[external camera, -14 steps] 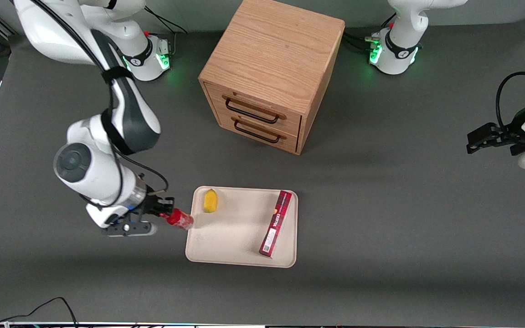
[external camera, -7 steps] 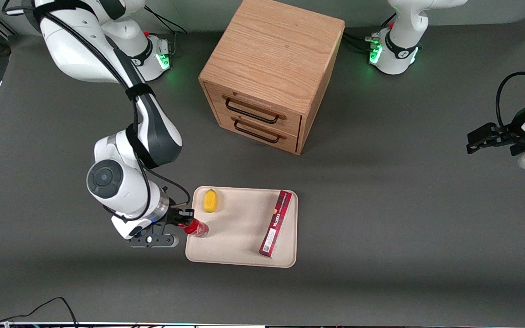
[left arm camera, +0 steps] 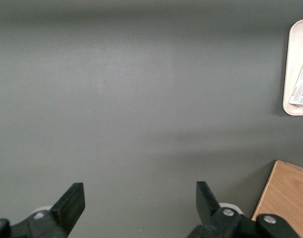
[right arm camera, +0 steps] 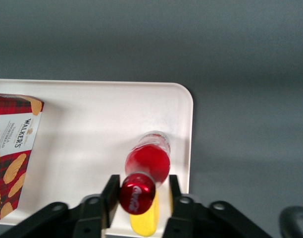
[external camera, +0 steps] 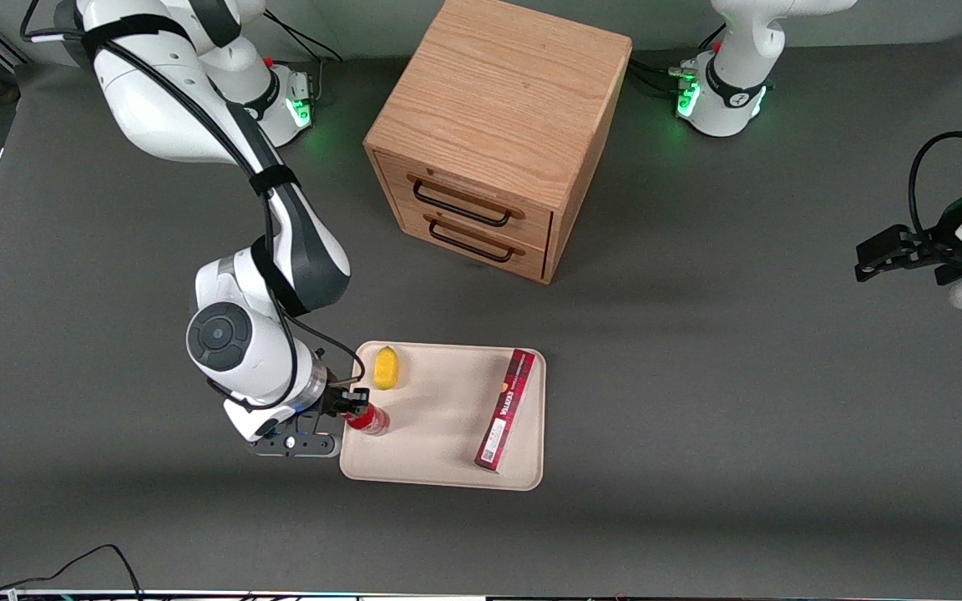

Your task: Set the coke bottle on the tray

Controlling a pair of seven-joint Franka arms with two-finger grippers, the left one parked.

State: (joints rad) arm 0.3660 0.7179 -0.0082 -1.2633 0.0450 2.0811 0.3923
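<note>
Right now the gripper (external camera: 353, 407) hangs over the tray's (external camera: 448, 467) edge toward the working arm's end of the table, its two fingers (right arm camera: 112, 191) opening around the red cap of the coke bottle (external camera: 367, 418). The bottle is over the cream tray, close to that rim; whether its base touches the surface I cannot tell. A yellow lemon-like thing (external camera: 386, 367) lies on the tray just beside the bottle, farther from the front camera. A long dark-red biscuit box (external camera: 505, 408) lies along the tray's edge toward the parked arm. The wooden drawer cabinet (external camera: 498, 125) stands well apart on the grey table (external camera: 740, 376).
</note>
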